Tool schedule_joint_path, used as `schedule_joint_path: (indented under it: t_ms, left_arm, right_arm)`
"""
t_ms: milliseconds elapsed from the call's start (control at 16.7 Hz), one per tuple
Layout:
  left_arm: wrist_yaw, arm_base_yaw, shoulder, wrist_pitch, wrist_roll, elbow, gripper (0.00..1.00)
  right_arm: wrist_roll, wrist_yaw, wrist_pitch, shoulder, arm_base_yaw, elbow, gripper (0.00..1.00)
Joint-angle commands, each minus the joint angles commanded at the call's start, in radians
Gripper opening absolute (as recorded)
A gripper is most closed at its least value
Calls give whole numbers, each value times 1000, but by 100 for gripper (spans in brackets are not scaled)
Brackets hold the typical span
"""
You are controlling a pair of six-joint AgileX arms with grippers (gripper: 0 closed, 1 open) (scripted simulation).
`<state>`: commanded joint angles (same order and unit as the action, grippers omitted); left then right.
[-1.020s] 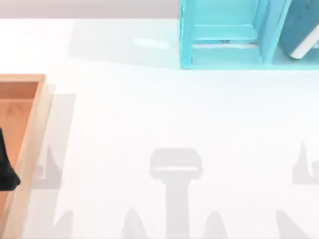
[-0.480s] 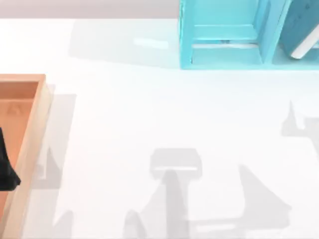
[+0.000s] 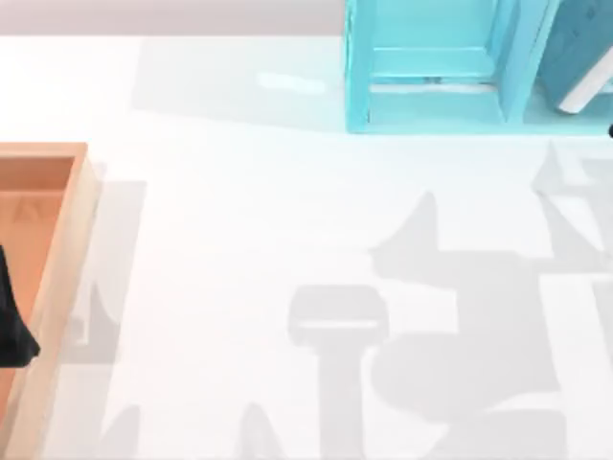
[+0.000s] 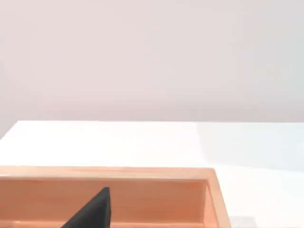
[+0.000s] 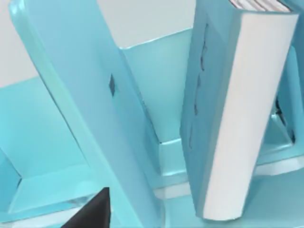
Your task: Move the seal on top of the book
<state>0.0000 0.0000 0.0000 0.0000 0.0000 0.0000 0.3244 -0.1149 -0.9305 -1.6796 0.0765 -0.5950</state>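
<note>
The book point(image 5: 228, 109), a thick teal hardcover with white page edges, leans upright inside the light-blue shelf unit point(image 5: 71, 71) and is close in the right wrist view. From above, the book point(image 3: 575, 53) stands at the far right of the table's back edge. My right gripper point(image 3: 610, 131) is at the right edge just in front of the shelf, and a dark part of it point(image 5: 92, 211) points at the shelf. The seal is out of view. My left gripper point(image 3: 11, 326) hangs over the wooden box at the far left.
An open wooden box point(image 3: 67, 249) lies along the left side, and its far wall point(image 4: 118, 173) fills the left wrist view's foreground. The shelf unit point(image 3: 431, 67) stands at the back right. Broad arm shadows fall on the white table point(image 3: 239, 220).
The right arm's shadows have swept from the front edge toward the back right, and the right gripper now reaches the shelf. The left arm has not moved.
</note>
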Motion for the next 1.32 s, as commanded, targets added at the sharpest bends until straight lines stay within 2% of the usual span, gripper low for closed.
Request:
schedule_joint_path:
  t_ms: [240,480,900,1320]
  left_arm:
    - [0,0,0,0,0,0,100]
    - [0,0,0,0,0,0,100]
    - [0,0,0,0,0,0,100]
    - [0,0,0,0,0,0,100]
  right_arm:
    - [48,-17,-177,-295,16,-119,100]
    - [67,-23,-274,-425,24,-188,100]
    - [67,-21,-271,-438,19,-203,100]
    - [69,0,-142,-605,4,-504,100]
